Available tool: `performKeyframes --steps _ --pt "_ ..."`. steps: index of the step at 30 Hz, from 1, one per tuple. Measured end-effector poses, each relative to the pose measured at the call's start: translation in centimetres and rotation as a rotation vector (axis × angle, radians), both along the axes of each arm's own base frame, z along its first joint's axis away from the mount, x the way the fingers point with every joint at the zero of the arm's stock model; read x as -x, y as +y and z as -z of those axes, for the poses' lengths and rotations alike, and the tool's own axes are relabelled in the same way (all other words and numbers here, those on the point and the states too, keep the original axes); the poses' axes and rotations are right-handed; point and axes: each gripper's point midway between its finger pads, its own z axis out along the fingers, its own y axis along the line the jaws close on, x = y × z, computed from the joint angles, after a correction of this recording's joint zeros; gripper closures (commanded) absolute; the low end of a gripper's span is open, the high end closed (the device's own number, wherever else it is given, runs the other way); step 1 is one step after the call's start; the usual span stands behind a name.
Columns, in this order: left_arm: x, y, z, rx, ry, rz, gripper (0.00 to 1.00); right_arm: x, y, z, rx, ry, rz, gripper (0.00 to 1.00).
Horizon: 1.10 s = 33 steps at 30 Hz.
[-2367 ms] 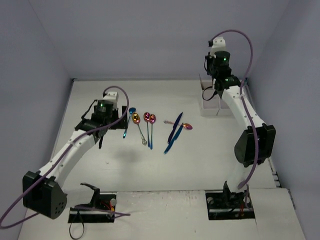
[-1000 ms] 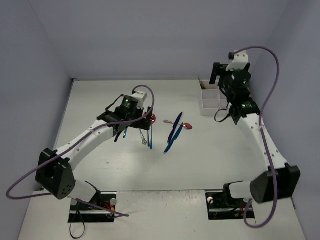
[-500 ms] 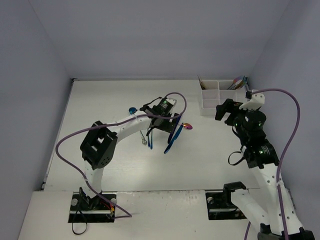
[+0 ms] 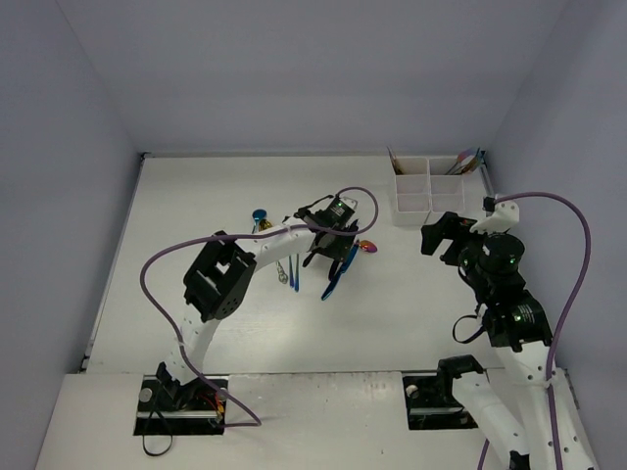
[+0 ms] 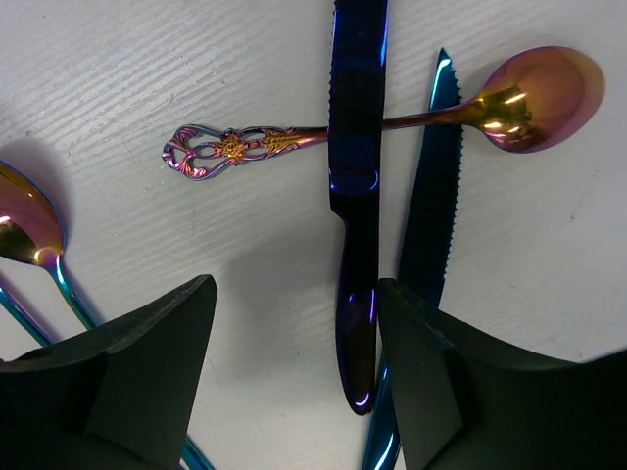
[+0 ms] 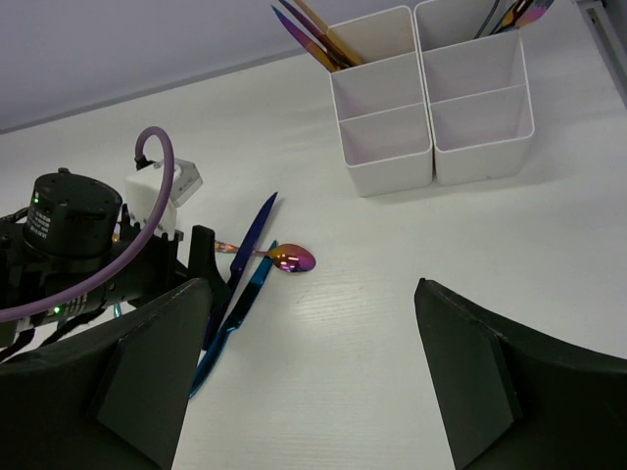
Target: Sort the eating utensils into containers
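The left gripper (image 5: 297, 294) hangs low over the table (image 5: 147, 69), its jaws spread wide and holding nothing. The handle end of a blue knife (image 5: 355, 196) lies on the table between the jaws, nearer the right finger than the left. Its blade runs straight ahead of them. A teal knife (image 5: 431, 215) lies just beside it on the right-finger side. A spoon (image 5: 542, 96) lies crosswise ahead of the jaws, with its handle passing under the blue knife. Its bowl sits out ahead of the right finger and its ornate handle end lies ahead of the gap. A second spoon (image 5: 24, 225) shows ahead of the left finger, at the edge of the view.

The right gripper (image 6: 312, 289) is held well above the table, its jaws also wide apart and empty. The tray (image 6: 387, 171) stands ahead of these jaws, a little toward the right finger. Utensils (image 6: 312, 24) lean in its two far compartments. The knives and the spoon lie ahead of the left finger, well apart from the tray.
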Motion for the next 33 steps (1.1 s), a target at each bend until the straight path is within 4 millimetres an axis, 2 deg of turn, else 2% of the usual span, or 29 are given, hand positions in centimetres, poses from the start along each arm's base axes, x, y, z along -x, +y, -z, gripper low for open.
performKeyframes --steps 11,15,19,22,24,26,29,33 --pt "-0.9 -0.9 1.3 0.001 -0.009 -0.009 0.52 0.1 0.3 0.9 -0.005 0.028 -0.016 0.16" --pt "-0.9 -1.1 1.3 0.005 -0.011 -0.013 0.52 -0.1 0.4 1.3 -0.003 0.043 -0.016 0.16" --pt "-0.9 -1.2 1.3 0.004 -0.013 -0.016 0.57 -0.4 0.4 1.9 0.001 0.065 -0.017 0.15" --pt "-1.0 -1.4 1.3 0.003 -0.019 -0.018 0.68 -0.6 0.5 2.3 0.003 0.080 -0.018 0.15" --pt "-1.2 -1.7 1.3 0.008 -0.024 -0.019 0.81 -0.7 0.6 2.5 0.003 0.090 -0.021 0.15" --pt "-1.4 -1.9 1.4 0.016 -0.028 -0.021 0.85 -0.9 0.6 2.8 0.004 0.101 -0.023 0.15" --pt "-1.7 -2.2 1.3 0.025 -0.037 -0.022 1.00 -1.0 0.7 3.0 0.006 0.110 -0.024 0.14" --pt "-1.8 -2.3 1.3 0.026 -0.043 -0.019 1.00 -1.1 0.9 3.3 0.006 0.120 -0.039 0.12"
